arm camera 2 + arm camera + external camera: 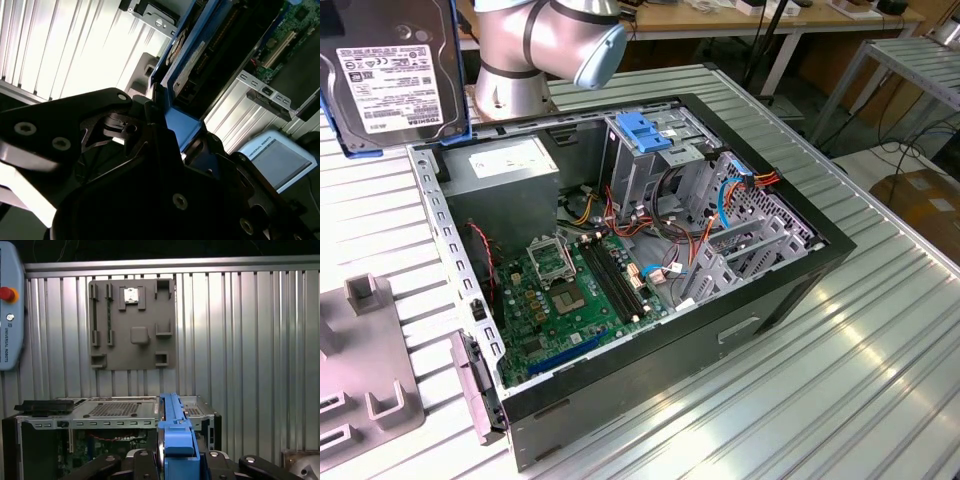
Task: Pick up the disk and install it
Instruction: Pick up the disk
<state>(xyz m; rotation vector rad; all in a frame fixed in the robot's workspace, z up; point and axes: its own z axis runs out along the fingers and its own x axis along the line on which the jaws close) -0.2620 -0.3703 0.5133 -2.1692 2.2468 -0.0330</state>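
First wrist view: fingers (145, 465) apparently pinching the disk (175, 435), aloft beside the open computer case (650, 390); carrying step; insertion needs alignment with the drive cage (625, 175).

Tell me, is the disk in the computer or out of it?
Out. The gripper holds the disk up in the air, outside the open computer case.
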